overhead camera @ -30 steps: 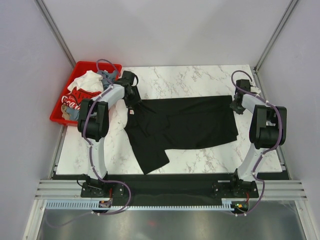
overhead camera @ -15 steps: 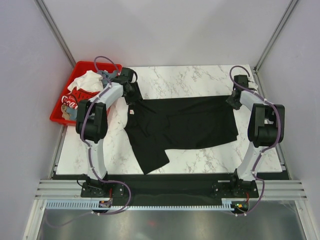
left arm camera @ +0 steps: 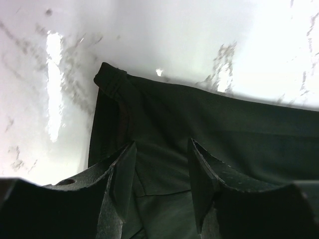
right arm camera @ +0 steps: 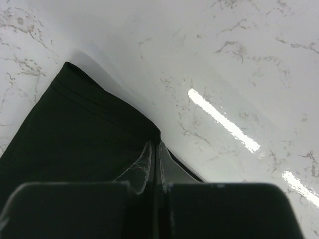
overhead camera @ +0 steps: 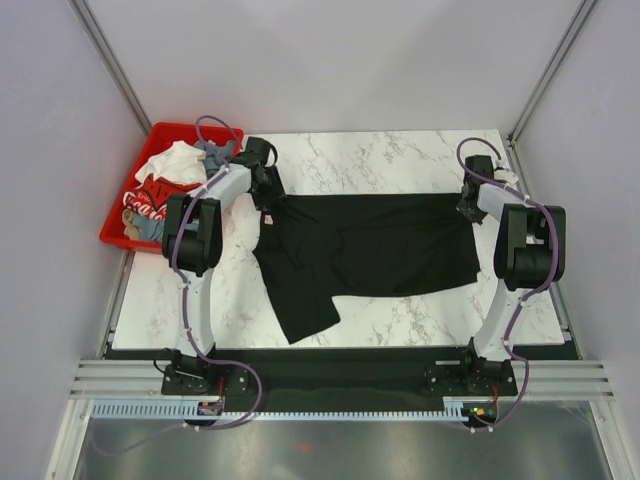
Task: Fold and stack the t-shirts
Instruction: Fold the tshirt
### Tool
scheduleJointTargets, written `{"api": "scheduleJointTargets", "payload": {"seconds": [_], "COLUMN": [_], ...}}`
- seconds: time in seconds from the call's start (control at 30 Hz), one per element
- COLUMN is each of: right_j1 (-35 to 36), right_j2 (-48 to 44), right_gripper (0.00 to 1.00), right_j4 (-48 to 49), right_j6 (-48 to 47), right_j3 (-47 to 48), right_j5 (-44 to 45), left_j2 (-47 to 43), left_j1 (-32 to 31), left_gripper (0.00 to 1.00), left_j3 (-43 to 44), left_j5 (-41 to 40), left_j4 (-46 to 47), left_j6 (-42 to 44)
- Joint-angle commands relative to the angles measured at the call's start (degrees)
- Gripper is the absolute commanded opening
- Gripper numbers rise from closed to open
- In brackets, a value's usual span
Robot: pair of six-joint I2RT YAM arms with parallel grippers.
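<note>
**Both arms at the far corners of the black tee, right one pinching**

Pose: my left arm reaches out to the far-left corner of the black t-shirt [overhead camera: 370, 245], elbow folded high, with the left gripper [overhead camera: 268, 190] tipped down onto the collar end. On the left wrist view the left gripper [left arm camera: 162, 147] has its fingers apart by a moderate gap, with dark cloth showing between them and nothing clamped. My right arm mirrors it at the tee's far-right corner. The right gripper [overhead camera: 467, 207] has its pads pressed together right on the cloth's edge, pinching the black t-shirt [right arm camera: 75, 134].

Orientation: the tee lies flat on the marble tabletop [overhead camera: 380, 150]. Its long axis runs left to right, collar end left and hem end right. One flap juts from its near-left corner toward the arm bases.

The red bin [overhead camera: 165, 130] sits beyond the tee's far-left corner. It holds the white t-shirt [overhead camera: 175, 160], the red Coca-Cola t-shirt [overhead camera: 150, 198] and the grey-blue t-shirt [overhead camera: 215, 152].

Change over the last second: the whole tee has slid slightly rightward, both side edges with it. Both grippers remain at their corners.
</note>
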Motion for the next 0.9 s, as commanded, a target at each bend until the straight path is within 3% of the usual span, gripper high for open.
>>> {"api": "scheduleJointTargets", "payload": {"seconds": [0.0, 0.07, 0.2, 0.4, 0.63, 0.7, 0.87], "right_j1": [-0.96, -0.96, -1.05, -0.88, 2.02, 4.21, 11.68], "right_j2": [-1.52, -1.61, -1.61, -4.59, -6.8, -5.4, -0.74], "right_gripper": [0.0, 0.0, 0.15, 0.33, 0.37, 0.37, 0.35], "right_j4": [-0.64, -0.72, -0.63, -2.21, -3.01, -1.0, -0.72], "right_j6": [0.13, 0.13, -0.3, -3.99, -10.05, -12.51, -17.09], "right_j3": [-1.28, -0.93, -0.58, 2.75, 7.94, 9.79, 16.54], "right_j5": [4.56, 4.38, 4.73, -2.64, -13.8, -20.36, -26.46], "left_j2": [4.74, 6.15, 5.54, -3.59, -11.25, -10.99, -8.44], "left_j1": [0.14, 0.14, -0.04, -0.04, 0.14, 0.58, 1.28], "left_gripper": [0.54, 0.54, 0.54, 0.56, 0.57, 0.55, 0.49], "left_j3": [4.25, 6.28, 8.75, 4.62, 0.23, -1.0, -2.5], "left_j5": [-0.68, 1.42, 2.83, 7.14, 5.74, 6.61, 9.95], "left_j4": [-0.61, -0.61, -0.7, -0.79, -0.79, -0.79, -0.61], "left_j6": [3.27, 3.54, 3.8, 3.98, 4.6, 4.25, 2.93]}}
